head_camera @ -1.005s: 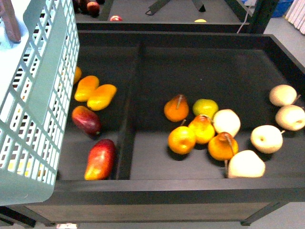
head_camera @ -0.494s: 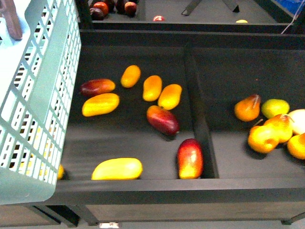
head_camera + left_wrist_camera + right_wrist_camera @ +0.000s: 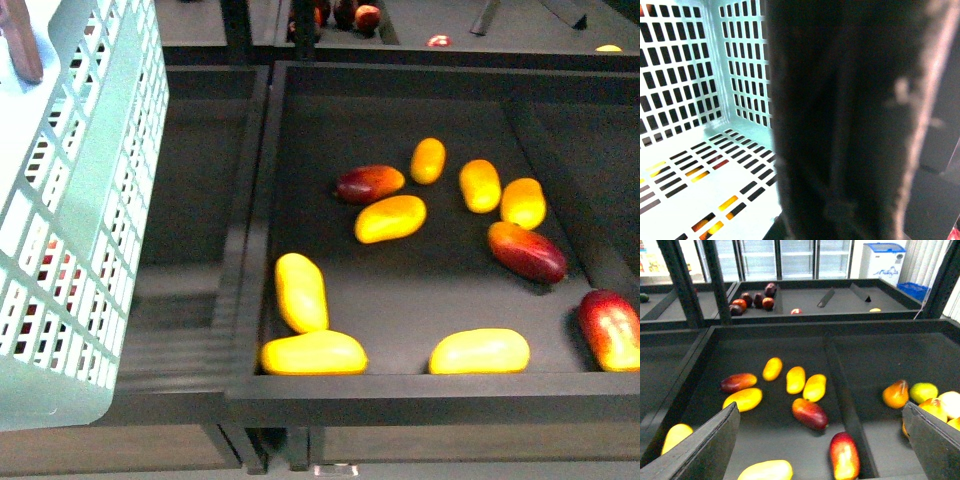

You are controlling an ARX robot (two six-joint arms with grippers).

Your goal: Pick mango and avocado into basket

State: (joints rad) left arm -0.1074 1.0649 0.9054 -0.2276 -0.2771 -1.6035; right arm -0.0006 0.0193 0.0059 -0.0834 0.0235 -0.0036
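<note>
The right gripper [image 3: 820,412] hangs over the black fruit bin [image 3: 400,395] with its two fingers [image 3: 705,445] wide apart and nothing between them. The left gripper I cannot judge. In the left wrist view a dark, blurred mass stands very close before the camera, so I cannot tell whether it is apart or together.

The mango [image 3: 610,328], red going to orange-yellow, lies on the dark surface in the near corner of its compartment. It is just beside the divider [image 3: 841,390] on the robot's right and touches no other fruit. A second red mango [image 3: 527,251], darker, lies a little farther back near the same divider. A third red mango [image 3: 370,183] lies toward the back, just beside a yellow mango [image 3: 390,218]. More yellow mangoes are spread in the same compartment, and two of them [image 3: 301,292] touch at the near left corner. On the other side of the divider lie pears [image 3: 896,394].

The basket [image 3: 100,200], light teal with slotted sides, is at the robot's left, high and close to the camera, well apart from the mango. Its brown-grey handle [image 3: 20,45] shows at the top. The avocado I cannot find for sure: a small dark green thing [image 3: 643,297] in a far bin is too small to tell. Dark red apples [image 3: 367,16] lie in the bin behind.
</note>
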